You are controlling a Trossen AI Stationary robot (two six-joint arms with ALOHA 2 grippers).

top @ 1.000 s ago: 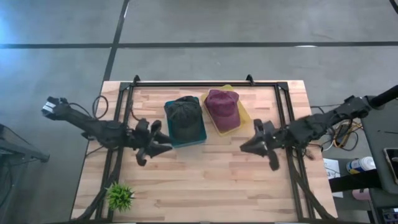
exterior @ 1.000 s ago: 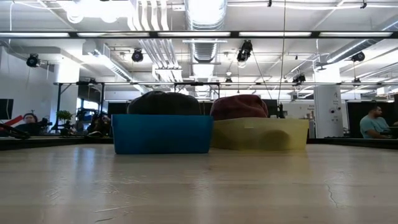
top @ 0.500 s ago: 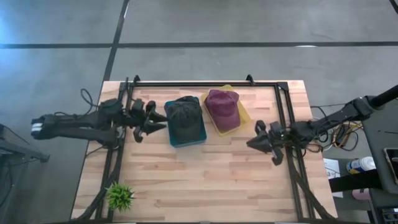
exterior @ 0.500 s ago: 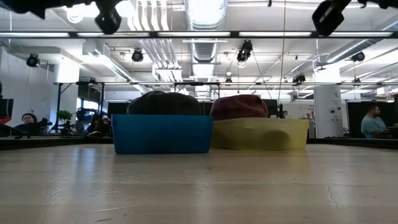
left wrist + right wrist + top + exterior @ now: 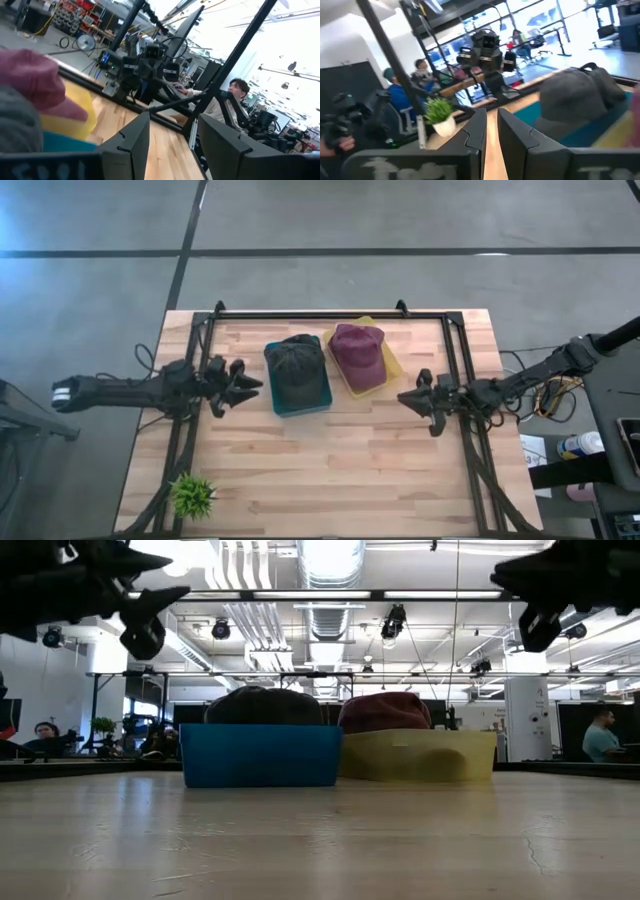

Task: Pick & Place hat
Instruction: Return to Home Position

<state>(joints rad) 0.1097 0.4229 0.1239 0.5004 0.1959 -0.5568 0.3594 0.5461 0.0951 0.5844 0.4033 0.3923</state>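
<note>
The black cap point(image 5: 296, 362) is lodged in the blue bin point(image 5: 301, 408); placing is judged done. Nothing is held: the left gripper point(image 5: 250, 385) is partly open, the right gripper point(image 5: 406, 397) is narrowed, and only homing is judged outstanding.

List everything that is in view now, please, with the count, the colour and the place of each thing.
table: one, light wood, under everything
blue bin: one, far middle of the table, touching the yellow bin
black cap: one, inside the blue bin
yellow bin: one, right of the blue bin
maroon cap: one, inside the yellow bin
plant: one, green, near left corner
people: at least two, in the room behind
left gripper: one, dark, open, empty, left of the blue bin
right gripper: one, dark, right of the yellow bin
</note>
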